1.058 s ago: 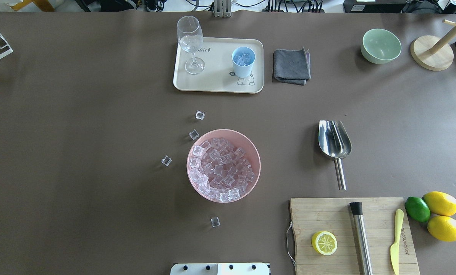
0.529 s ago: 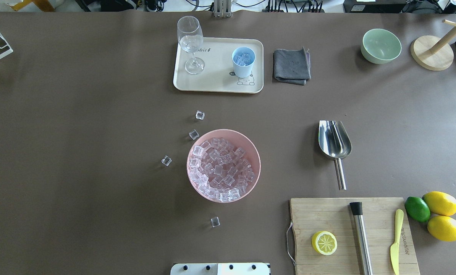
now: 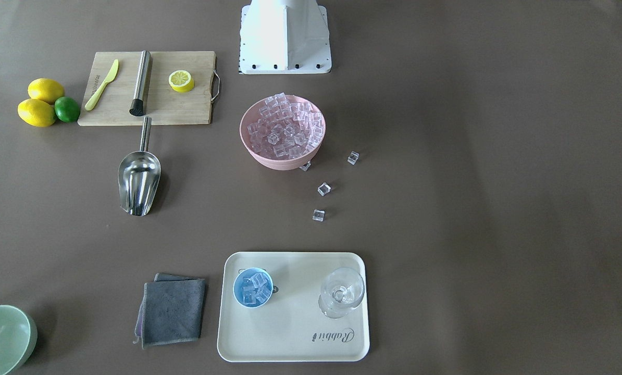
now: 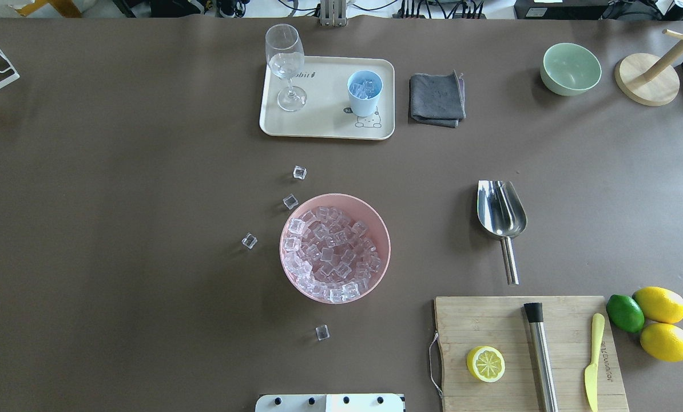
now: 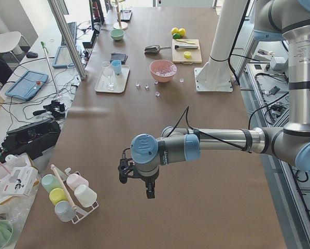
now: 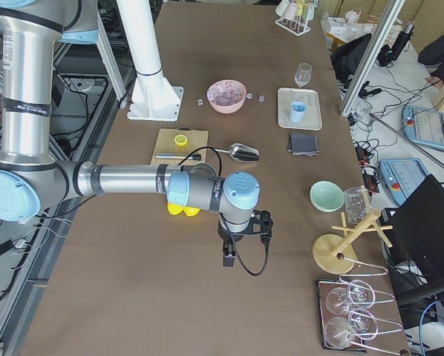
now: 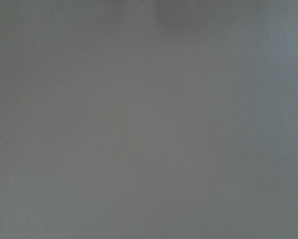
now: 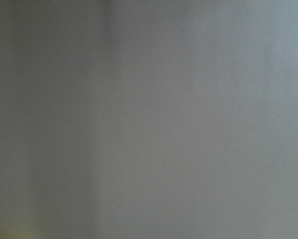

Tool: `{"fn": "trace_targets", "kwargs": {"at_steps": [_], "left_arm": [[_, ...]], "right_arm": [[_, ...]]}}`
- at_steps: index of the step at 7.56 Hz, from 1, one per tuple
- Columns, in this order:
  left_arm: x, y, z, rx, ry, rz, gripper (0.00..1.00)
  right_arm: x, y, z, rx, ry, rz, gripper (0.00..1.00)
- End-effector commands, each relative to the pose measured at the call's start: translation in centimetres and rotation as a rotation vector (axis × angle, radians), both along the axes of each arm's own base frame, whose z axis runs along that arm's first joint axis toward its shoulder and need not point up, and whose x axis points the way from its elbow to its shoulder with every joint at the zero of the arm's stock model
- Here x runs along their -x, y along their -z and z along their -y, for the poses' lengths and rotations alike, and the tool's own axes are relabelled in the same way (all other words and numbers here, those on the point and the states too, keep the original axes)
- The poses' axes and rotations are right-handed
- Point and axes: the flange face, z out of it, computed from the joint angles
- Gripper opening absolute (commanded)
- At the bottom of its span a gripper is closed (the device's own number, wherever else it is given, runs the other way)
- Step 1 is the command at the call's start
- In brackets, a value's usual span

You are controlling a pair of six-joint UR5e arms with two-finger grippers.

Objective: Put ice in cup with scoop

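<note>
**Scoop lies untouched on the desk; ice sits in the bowl and the cup**

In the overhead view, the shiny steel scoop with a thin rod handle (image 4: 501, 213) lies on the brown desk (image 4: 118, 200) at 3 o'clock from the round pink bowl (image 4: 387, 252). Its trough points to 12 and its handle to 6.

Just past the handle tip is a wooden cutting board (image 4: 490, 320). It carries a halved lemon (image 4: 485, 364), a steel cylinder with a black end (image 4: 541, 360) and a yellow knife (image 4: 593, 360).

The pink bowl is heaped with clear ice cubes (image 4: 333, 254). Four loose cubes (image 4: 249, 241) lie near it, from 9 to 11 and at 6.

At the bowl's 12 o'clock a cream tray (image 4: 324, 123) holds two things:
- the small light-blue cup (image 4: 365, 91), with several cubes inside
- an upright clear stemmed glass (image 4: 286, 63)

A folded grey cloth (image 4: 437, 98) lies at the tray's 3 o'clock.

The left gripper (image 5: 147, 191) and right gripper (image 6: 228, 256) hang over bare desk, well apart from all this. Neither visibly holds anything, and I cannot tell how far open they are.
</note>
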Motion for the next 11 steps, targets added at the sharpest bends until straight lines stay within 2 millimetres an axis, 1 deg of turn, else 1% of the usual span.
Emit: {"fn": "trace_targets", "kwargs": {"at_steps": [1,3,9,11], "left_arm": [[-0.23,-0.38,0.06,0.008,-0.005,-0.002,0.98],[-0.17,-0.38,0.05,0.008,-0.003,-0.002,0.98],[-0.17,-0.27,0.03,0.011,-0.002,-0.002,0.98],[-0.11,-0.20,0.03,0.009,-0.001,-0.002,0.98]], "right_arm": [[-0.12,0.23,0.17,-0.022,-0.003,0.000,1.00],[-0.20,0.41,0.48,-0.060,-0.005,-0.001,1.00],[-0.26,0.73,0.59,-0.067,-0.008,0.000,1.00],[-0.24,0.52,0.50,-0.063,-0.007,0.002,1.00]]}}
